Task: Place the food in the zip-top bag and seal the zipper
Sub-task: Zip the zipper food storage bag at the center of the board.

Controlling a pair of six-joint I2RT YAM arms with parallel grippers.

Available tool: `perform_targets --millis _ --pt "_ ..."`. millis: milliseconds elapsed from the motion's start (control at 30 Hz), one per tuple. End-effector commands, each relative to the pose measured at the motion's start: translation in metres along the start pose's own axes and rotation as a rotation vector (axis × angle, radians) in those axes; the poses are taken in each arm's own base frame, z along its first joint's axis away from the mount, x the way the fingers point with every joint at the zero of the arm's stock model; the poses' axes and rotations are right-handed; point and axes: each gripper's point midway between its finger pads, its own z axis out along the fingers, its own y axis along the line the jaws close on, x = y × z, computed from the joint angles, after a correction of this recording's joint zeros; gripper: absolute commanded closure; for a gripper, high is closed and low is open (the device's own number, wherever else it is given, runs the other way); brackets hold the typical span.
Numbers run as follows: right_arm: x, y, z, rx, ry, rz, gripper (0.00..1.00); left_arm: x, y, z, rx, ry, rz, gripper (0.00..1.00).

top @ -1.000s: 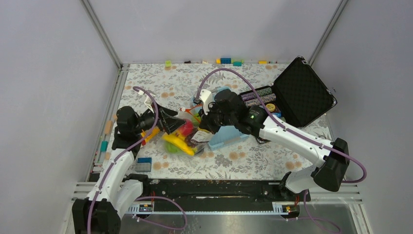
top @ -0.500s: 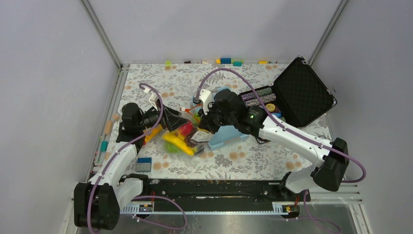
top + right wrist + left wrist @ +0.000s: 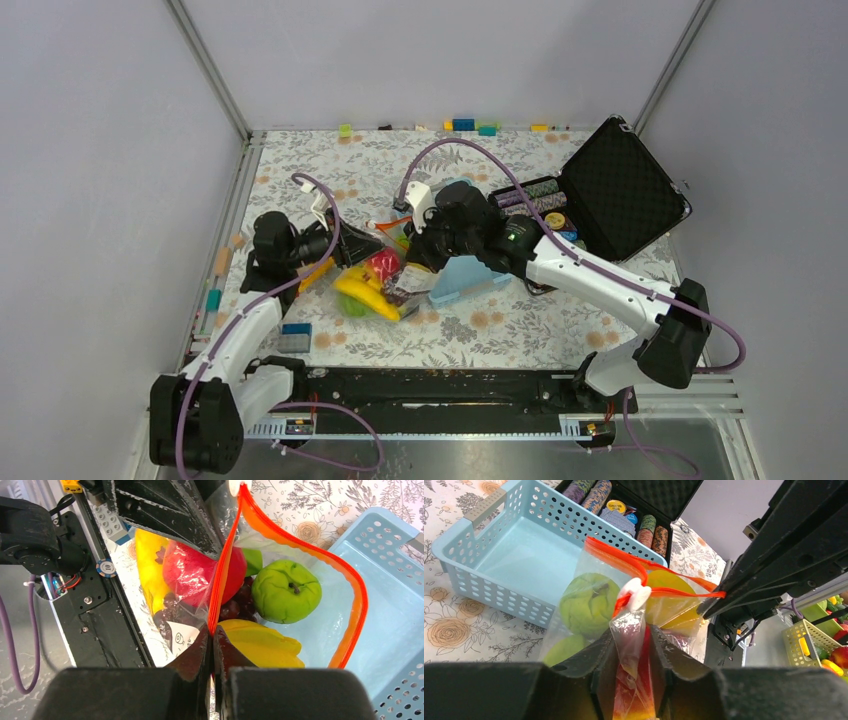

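The clear, crinkly bag (image 3: 388, 288) is lying near the middle of the worktop (image 3: 500, 325). Its orange-red zipper (image 3: 354, 605) is gaping open in a loop, with a white slider (image 3: 636, 594) sitting at one end. A pale green head (image 3: 286, 591), a red apple (image 3: 186, 572), dark grapes (image 3: 235, 607) and a yellow banana (image 3: 365, 295) are showing through the plastic, piled together. The left tool (image 3: 631, 647) is pinching the bag below the slider. The right tool (image 3: 212, 637) is pinching one lip of the zipper.

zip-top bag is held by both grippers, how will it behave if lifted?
Probably floppy: the zip-top bag crumples inside the left gripper. It will likely sag, since the food bulges inside it. The zipper bows loosely from the right gripper, so it looks barely stiff.
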Motion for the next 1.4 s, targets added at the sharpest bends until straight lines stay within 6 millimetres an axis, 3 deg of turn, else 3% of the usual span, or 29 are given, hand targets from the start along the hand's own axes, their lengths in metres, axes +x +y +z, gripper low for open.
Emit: perform_targets --millis 0,67,200,367,567,800,1033,1367 --pt "-0.018 -0.008 -0.006 0.043 -0.05 -0.009 1.0 -0.011 -0.01 -0.002 0.022 -0.032 0.082 0.76" --pt "-0.014 -0.01 -0.007 0.056 -0.034 -0.009 1.0 -0.012 -0.013 -0.003 0.03 -0.036 0.094 0.79" --pt "-0.008 -0.013 -0.007 0.071 -0.003 -0.011 1.0 -0.013 -0.023 -0.007 0.058 -0.046 0.119 1.0" --pt "-0.013 -0.013 -0.011 0.07 -0.013 -0.027 0.92 -0.01 -0.036 -0.013 0.098 -0.067 0.181 1.0" --pt "-0.028 0.005 -0.028 -0.034 -0.057 -0.157 0.58 -0.008 -0.051 -0.017 0.147 -0.078 0.246 1.0" --pt "-0.053 0.033 -0.034 -0.217 -0.137 -0.4 0.33 -0.006 -0.061 -0.022 0.166 -0.093 0.295 1.0" --pt "-0.083 0.041 -0.021 -0.26 -0.178 -0.419 0.29 -0.005 -0.063 -0.023 0.162 -0.094 0.299 1.0" --pt "-0.086 0.043 0.009 -0.308 -0.129 -0.395 0.3 -0.006 -0.066 -0.025 0.161 -0.101 0.307 1.0"
